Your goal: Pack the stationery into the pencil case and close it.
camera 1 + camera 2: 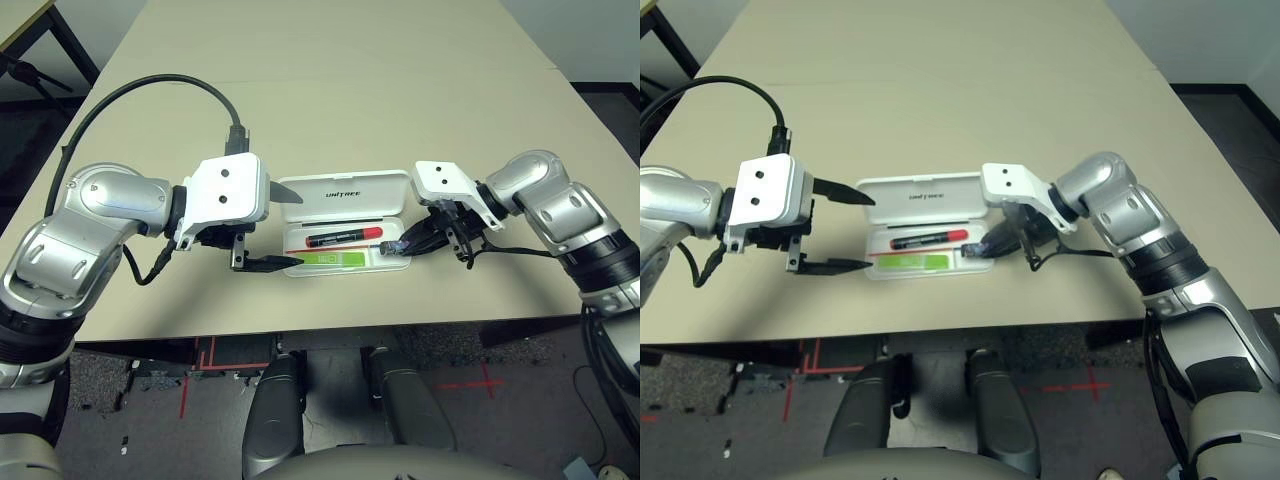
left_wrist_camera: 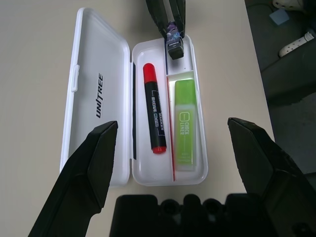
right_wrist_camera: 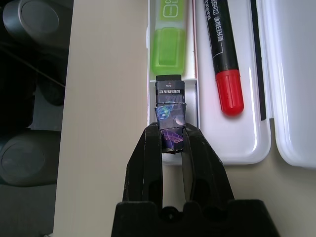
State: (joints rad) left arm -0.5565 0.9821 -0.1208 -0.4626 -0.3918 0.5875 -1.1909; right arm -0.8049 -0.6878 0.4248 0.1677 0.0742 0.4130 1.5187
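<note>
Right up close, our right gripper (image 3: 172, 140) pinches the tiny dark blue-grey block (image 3: 170, 111), pointing lengthwise into the flat white hard-plastic pencil case (image 2: 101, 64)'s end slot, next to the light-green highlighter (image 2: 186, 123). Our left gripper (image 2: 173, 143) hangs wide open, holding nothing.

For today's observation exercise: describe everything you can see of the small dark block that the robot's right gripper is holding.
The small dark block is a short rectangular piece, black at its far end with tiny white lettering, wrapped in a blue-purple patterned sleeve. The right gripper pinches its sleeved end between both fingers. Its black end reaches into the open pencil case, at the end of the narrow compartment, close beside the green highlighter.
</note>
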